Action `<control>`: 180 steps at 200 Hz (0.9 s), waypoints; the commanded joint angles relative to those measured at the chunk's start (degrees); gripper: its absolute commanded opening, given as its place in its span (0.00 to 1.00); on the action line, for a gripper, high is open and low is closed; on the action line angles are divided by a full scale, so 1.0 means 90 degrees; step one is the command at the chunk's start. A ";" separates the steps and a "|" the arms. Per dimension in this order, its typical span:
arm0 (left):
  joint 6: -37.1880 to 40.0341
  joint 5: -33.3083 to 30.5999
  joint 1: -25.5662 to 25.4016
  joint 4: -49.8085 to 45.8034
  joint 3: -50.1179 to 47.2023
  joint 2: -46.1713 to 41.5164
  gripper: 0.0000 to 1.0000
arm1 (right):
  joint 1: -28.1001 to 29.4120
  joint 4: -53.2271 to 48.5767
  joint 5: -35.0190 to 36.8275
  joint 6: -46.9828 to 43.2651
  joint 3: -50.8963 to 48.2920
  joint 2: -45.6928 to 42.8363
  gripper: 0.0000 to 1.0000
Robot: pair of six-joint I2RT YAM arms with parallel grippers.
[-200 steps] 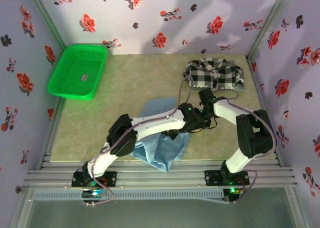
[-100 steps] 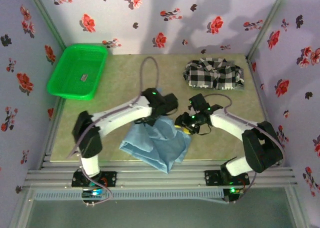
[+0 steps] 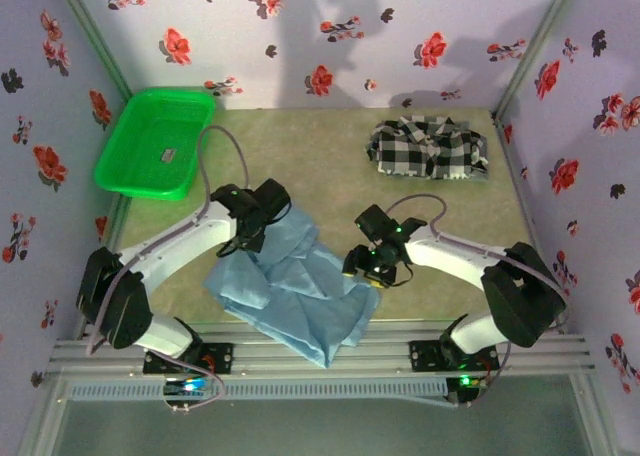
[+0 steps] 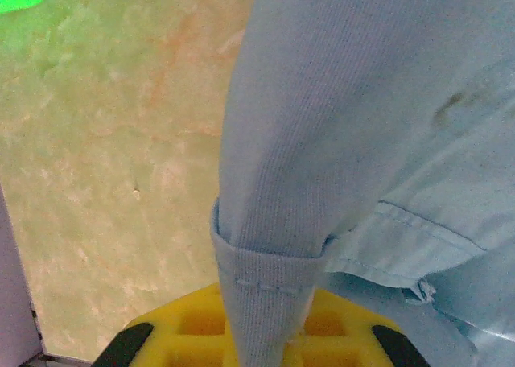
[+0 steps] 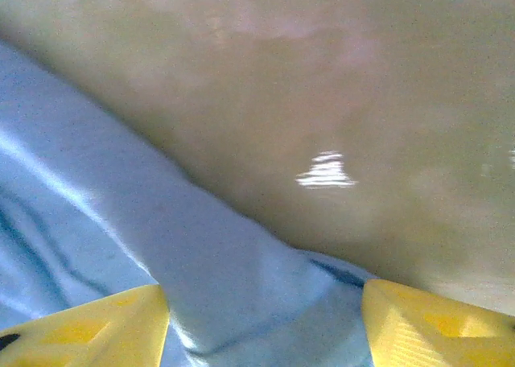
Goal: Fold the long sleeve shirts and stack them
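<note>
At the middle of the table's [image 3: 300, 146] front edge we see the light blue shirt [image 3: 295, 291], crumpled. The left gripper [image 3: 248, 238] is closed on its cloth (a hemmed fold); the right gripper [image 3: 365, 271] has jaws wide over its right edge. The checked shirt [image 3: 428, 148] lies in the far right corner.

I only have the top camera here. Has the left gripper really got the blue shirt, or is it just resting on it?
Observer: It's gripping. In the left wrist view the left gripper is shut on the light blue shirt, with cloth running down between its yellow fingers.
Operator: Which part of the shirt?
Observer: A stitched hem, seemingly a sleeve end.
Operator: And the right side?
Observer: In the right wrist view the right gripper stands open. Blue cloth lies loose between its fingers, with bare table beyond.
</note>
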 commanded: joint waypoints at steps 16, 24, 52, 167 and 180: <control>0.0325 0.0271 0.0304 0.0591 -0.0454 -0.0342 0.03 | -0.0012 -0.1277 0.0768 -0.0325 0.0409 -0.0796 0.76; 0.0336 0.0298 0.0324 0.0618 -0.0482 -0.0343 0.03 | 0.0003 -0.1308 0.0455 -0.0328 0.0315 -0.0886 0.77; 0.0336 0.0331 0.0403 0.0645 -0.0532 -0.0339 0.03 | 0.0254 -0.1341 0.0067 -0.0018 -0.0202 -0.1410 0.79; 0.0735 0.0370 0.0841 0.0551 -0.0558 -0.0390 0.03 | 0.0019 0.0268 0.0066 -0.0198 0.0349 0.1249 0.27; 0.0764 0.0363 0.0930 0.0523 -0.0559 -0.0420 0.03 | -0.0306 0.0185 0.0310 -0.0424 0.0755 0.1419 0.19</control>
